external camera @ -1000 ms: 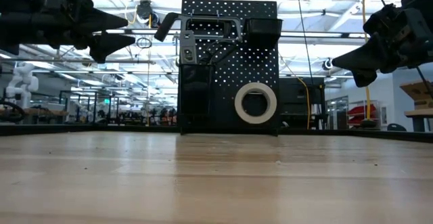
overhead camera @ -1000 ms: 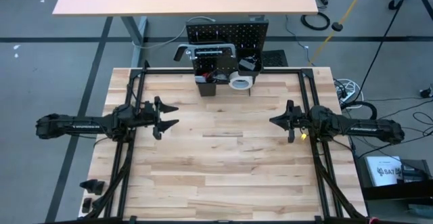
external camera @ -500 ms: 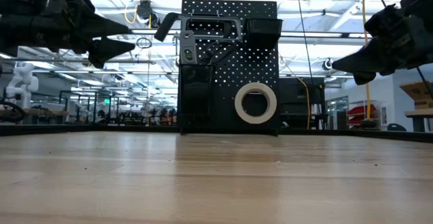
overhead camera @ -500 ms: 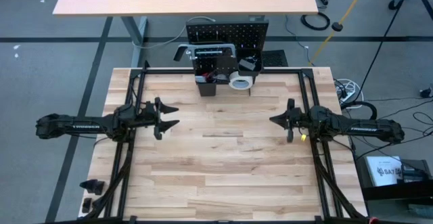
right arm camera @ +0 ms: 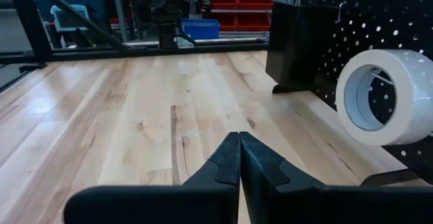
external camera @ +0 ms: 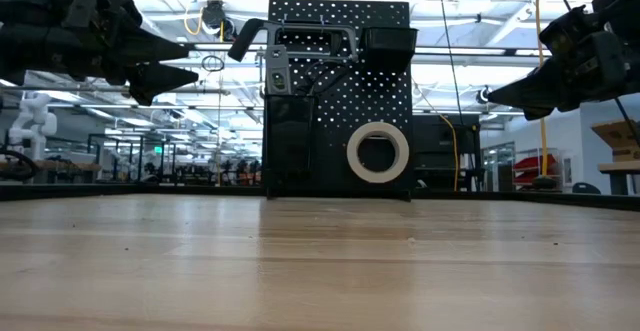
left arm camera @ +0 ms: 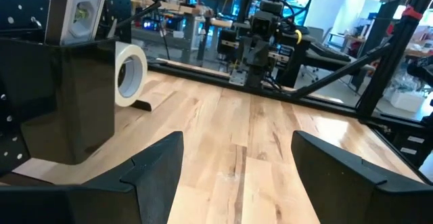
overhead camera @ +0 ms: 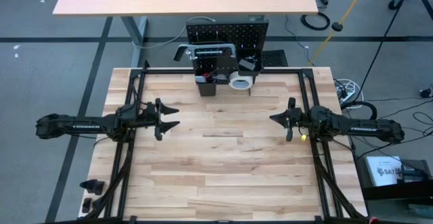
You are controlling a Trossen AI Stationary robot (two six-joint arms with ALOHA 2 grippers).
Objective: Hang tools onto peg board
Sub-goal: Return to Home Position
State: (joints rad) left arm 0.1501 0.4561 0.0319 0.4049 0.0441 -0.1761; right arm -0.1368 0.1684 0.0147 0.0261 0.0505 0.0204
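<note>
Logged L gripper (overhead camera: pixel 172 116) part open & empty over left side of table (overhead camera: pixel 223 163), R gripper (overhead camera: pixel 273 120) pinched shut on nothing opp., white tape roll (external camera: pixel 378 152) hanging low on peg board (external camera: pixel 340 31) at far edge; risk I judged: hook seat unseen, so a jolt to bd might shake roll off.

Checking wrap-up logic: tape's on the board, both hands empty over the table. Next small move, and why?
Probably pull both arms back to rest. The white tape roll hangs on the peg board, no loose tool shows on the table, and the left hand (open) and right hand (shut) hold nothing.
</note>
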